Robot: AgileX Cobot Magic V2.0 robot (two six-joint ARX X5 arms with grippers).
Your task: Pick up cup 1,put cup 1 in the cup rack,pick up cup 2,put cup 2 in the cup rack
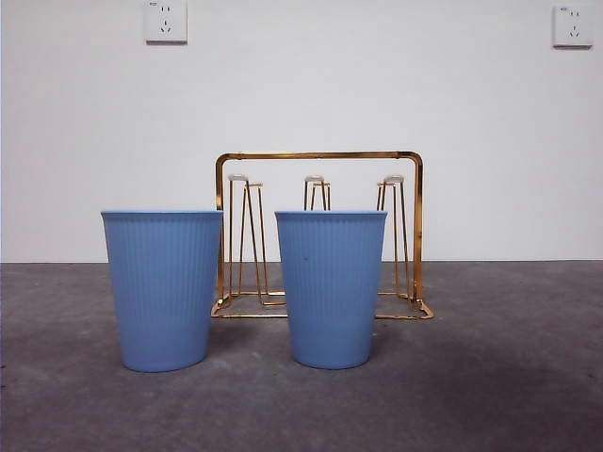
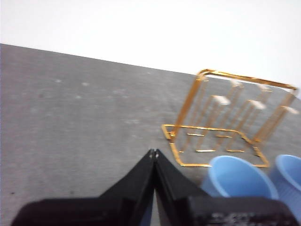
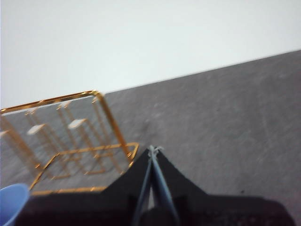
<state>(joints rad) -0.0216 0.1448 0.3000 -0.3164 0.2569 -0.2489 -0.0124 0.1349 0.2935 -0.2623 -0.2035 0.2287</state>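
Front view: 2 blue ribbed cups stand upright on the grey bench (image 1: pixel 528 377), open ends up. Cup 1 (image 1: pixel 163 287) is at the left, cup 2 (image 1: pixel 331 287) at centre. The rack (image 1: pixel 318 235) stands just behind them, partly hidden by both. Which cup the task counts as 1 is a judgement, not marked on either.

Contents: both cups appear empty as far as the left wrist view shows their interiors. The rack carries nothing; its white-tipped prongs (image 1: pixel 315 179) are all bare.

Hands: the left hand (image 2: pixel 154 153) is fully closed, jaw tips touching, holding nothing. It hangs above the bench, with a cup and the rack near. The right hand (image 3: pixel 154 149) is likewise closed and empty, above the bench beside the rack's corner. Neither arm shows in the front view.

Step in hand: picking up cup 1, not yet begun. Recommended procedure:
1. Open the jaws wider than the cup wall before descending.
2. Grip over the rim, 1 jaw inside and 1 outside, on the side away from the other cup.
3. Lift straight up to clear cup 2 and the rack's arched frame.
4. Invert the cup and lower it onto a free prong.

Hazard: the cups stand near each other, so a wide approach may knock the neighbour.
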